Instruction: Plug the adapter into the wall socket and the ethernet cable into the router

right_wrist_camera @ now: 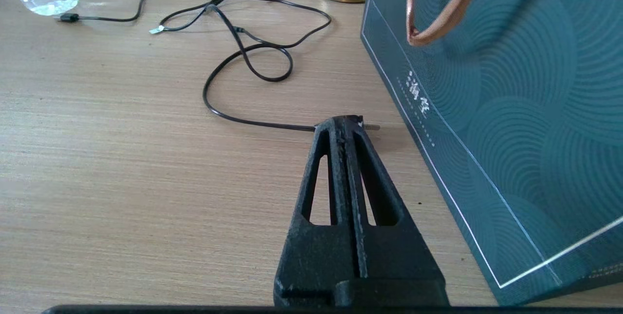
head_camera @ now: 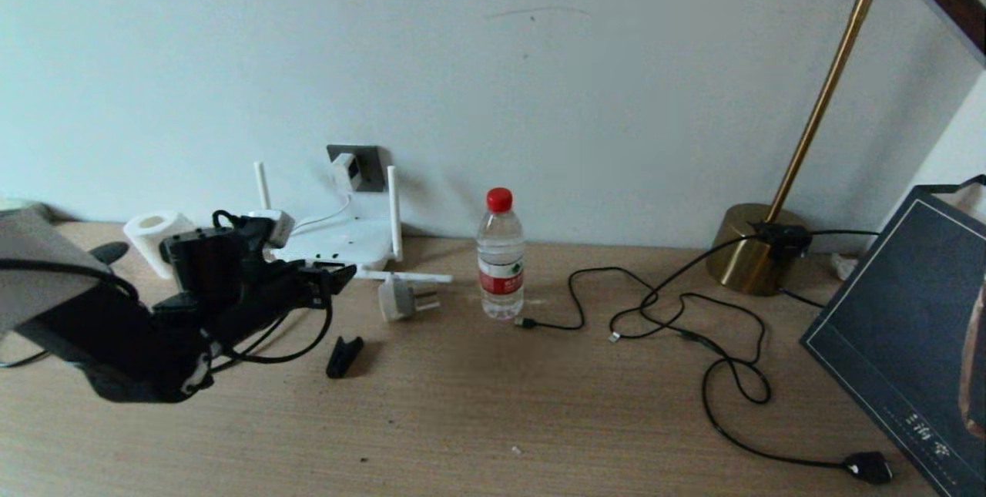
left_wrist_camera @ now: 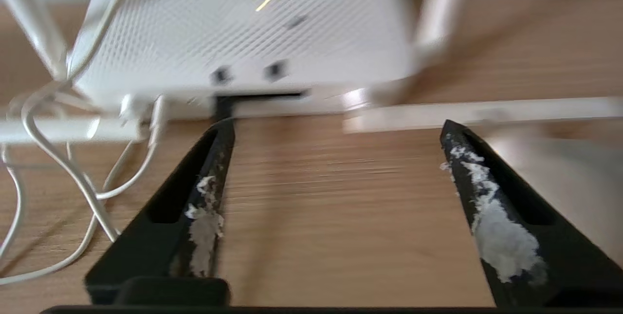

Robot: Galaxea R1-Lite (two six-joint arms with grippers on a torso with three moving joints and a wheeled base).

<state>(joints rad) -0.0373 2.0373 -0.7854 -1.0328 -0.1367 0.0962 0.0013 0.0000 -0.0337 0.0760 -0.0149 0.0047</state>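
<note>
Router [left_wrist_camera: 243, 36] faces the left gripper [left_wrist_camera: 336, 134], spread wide, empty.

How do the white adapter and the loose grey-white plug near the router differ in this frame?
The adapter sits in the wall socket, up off the desk; the grey-white plug lies loose on the desk in front of the router. The adapter is a cube with no pins showing; the plug is rounded with bare prongs. A thin white cord hangs from the adapter; none shows on the plug. Both are small and pale.
</note>
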